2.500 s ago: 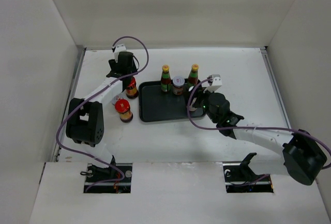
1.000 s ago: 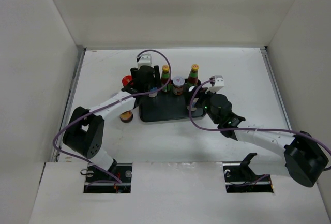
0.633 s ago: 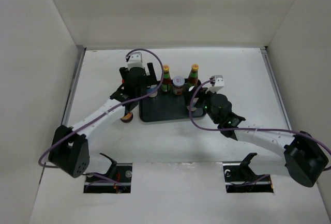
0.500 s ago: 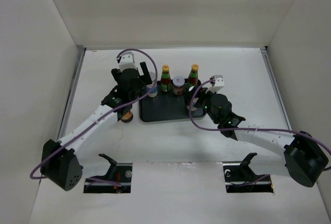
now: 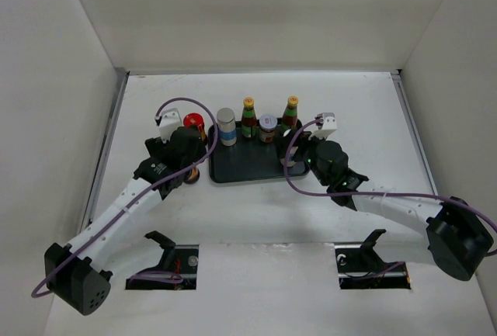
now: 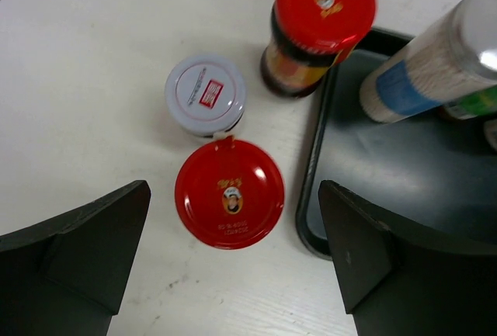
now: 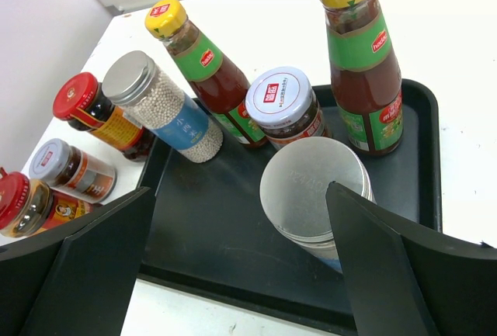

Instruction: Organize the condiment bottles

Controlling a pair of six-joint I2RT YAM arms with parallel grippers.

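Bottles on tray [image 5: 233,171]: cylinder [image 5: 226,126], left green bottle [image 5: 248,117], white-lid jar [image 5: 268,128], right green bottle [image 5: 290,112] in a row along the far rim, with the silver jar [image 7: 313,188] in front of them; all upright.
Bottles off tray: tall red jar [image 6: 317,22] just beside the tray's left rim, small jar [image 6: 205,94] and red jar [image 6: 229,194]; all on the table [image 5: 349,111], left of the tray.
Left gripper [image 6: 234,188]: fingers wide apart, straddling the red jar from above, touching nothing.
Right gripper [image 7: 241,192]: fingers wide apart above the tray, silver jar between them, no contact seen.
Key relation: the red jar sits straight under the left gripper, centred between its fingers; the tray rim lies just to the jar's right in the wrist view.
Axis: the red jar stands upright with its lid facing the camera, so a straight descent should bring a finger down each side.
Nearer arm: left, for all three stray jars; the right arm is across the tray from them.
Crowding: the small jar is touching or just beside the red jar on its far side, cannot tell which; it looks clear of the closing line.
Tray room: bare floor in the near half.
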